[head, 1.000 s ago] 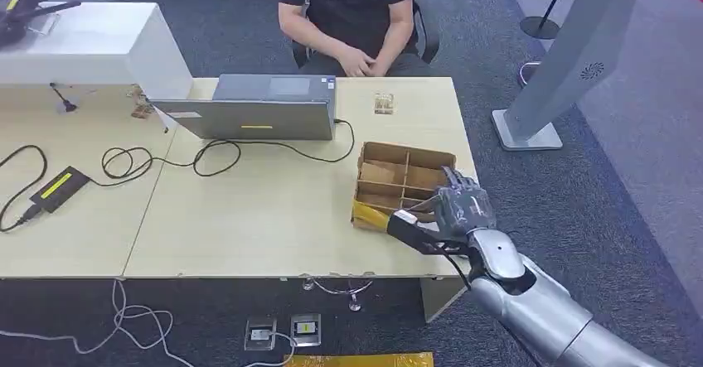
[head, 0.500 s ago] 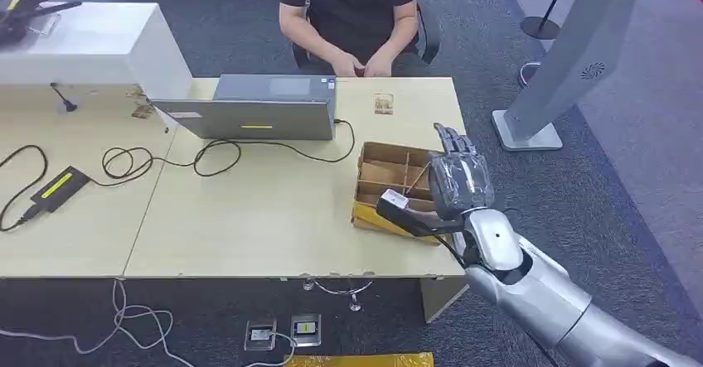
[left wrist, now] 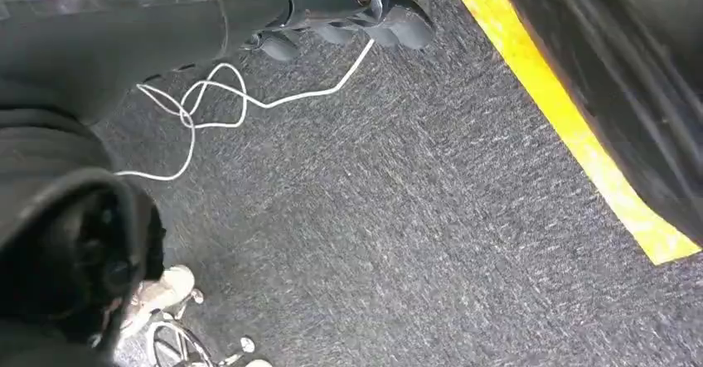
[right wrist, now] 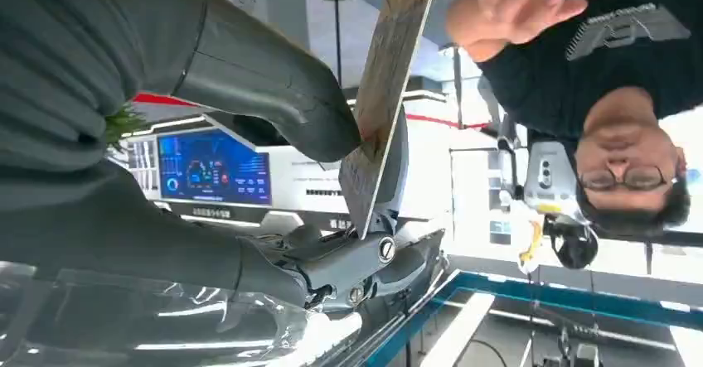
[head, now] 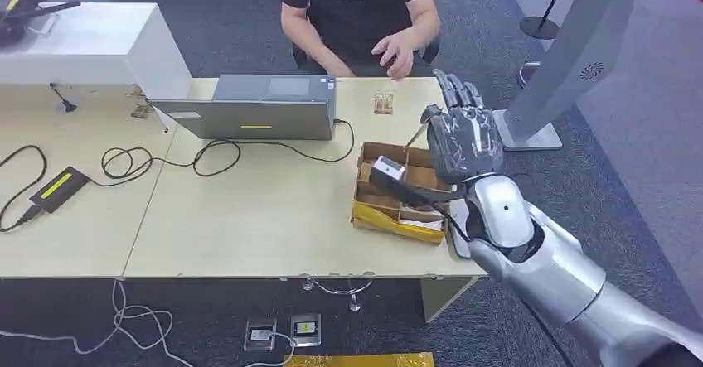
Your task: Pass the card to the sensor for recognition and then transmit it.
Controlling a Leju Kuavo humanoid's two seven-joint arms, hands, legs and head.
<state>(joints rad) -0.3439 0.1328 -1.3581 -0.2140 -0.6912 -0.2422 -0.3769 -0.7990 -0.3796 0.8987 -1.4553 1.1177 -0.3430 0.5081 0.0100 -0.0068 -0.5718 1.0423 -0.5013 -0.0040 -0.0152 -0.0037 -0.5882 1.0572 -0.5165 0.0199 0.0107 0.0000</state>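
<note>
My right hand [head: 464, 139] is raised above the far side of the divided cardboard box [head: 396, 193], palm turned away from me. It pinches a thin brown card [right wrist: 385, 77] between the thumb [right wrist: 273, 85] and the darker fingers; in the head view the card [head: 416, 133] shows only as a thin edge. A person sits behind the table with one hand [head: 396, 52] lifted toward my hand. A small tan item [head: 383, 103] lies on the table in front of the person. My left hand [left wrist: 356, 2] hangs over the carpet with nothing in it.
An open grey laptop [head: 257, 110] with a looping black cable sits at the table's far middle. A black device with a yellow strip [head: 58, 186] lies at the left. A white cabinet [head: 91, 44] stands at the far left, a grey stand [head: 564, 60] on the right.
My right hand has risen out of the box with the card and moved farther toward the person. The person has lifted one hand from their lap.
</note>
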